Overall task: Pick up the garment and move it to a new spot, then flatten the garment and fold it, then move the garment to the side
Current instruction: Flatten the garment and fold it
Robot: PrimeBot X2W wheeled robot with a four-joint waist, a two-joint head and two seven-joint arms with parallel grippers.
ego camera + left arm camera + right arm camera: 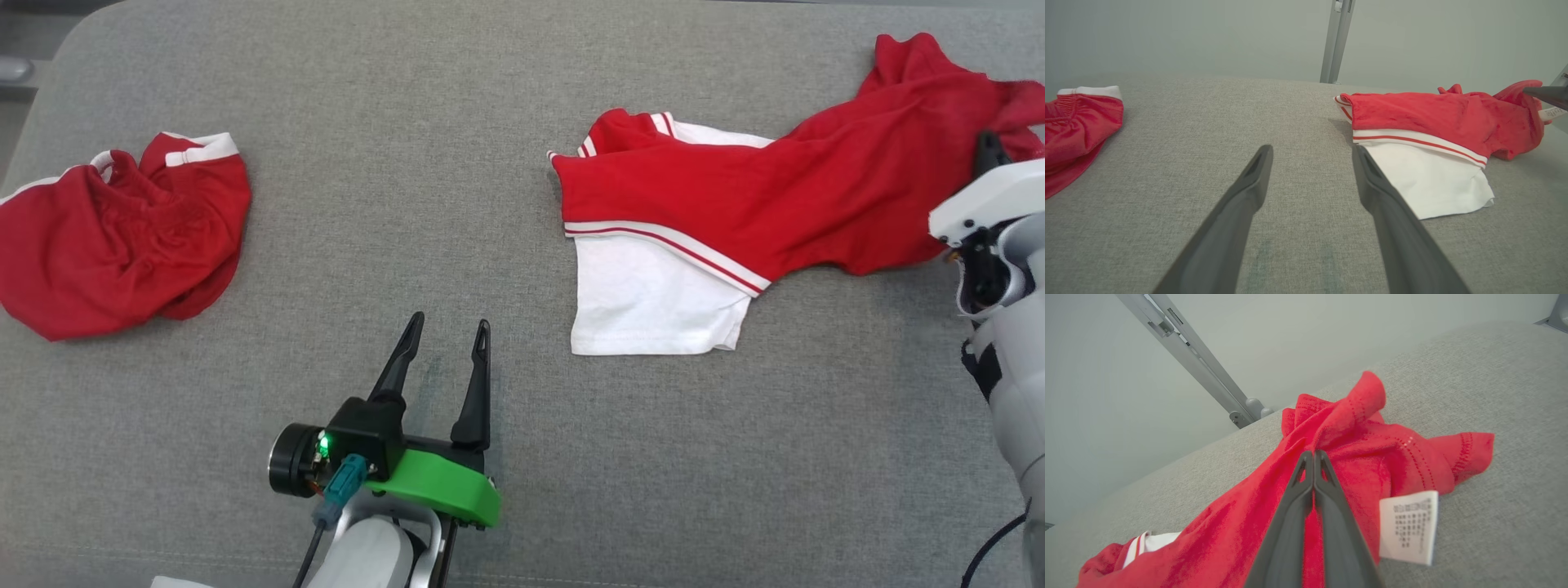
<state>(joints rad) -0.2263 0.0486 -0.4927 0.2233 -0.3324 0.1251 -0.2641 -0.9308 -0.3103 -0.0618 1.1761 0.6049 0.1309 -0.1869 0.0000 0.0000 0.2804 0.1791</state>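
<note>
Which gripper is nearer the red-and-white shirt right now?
Right. The right gripper is at the shirt's red end, fingers shut on a fold of its fabric. The left gripper is open over the gray surface, apart from the shirt's white part.

The right gripper has its fingers pressed together, tips pinching a raised fold of the crumpled red garment, which lies on the grey cloth surface, white care label exposed alongside.
</note>
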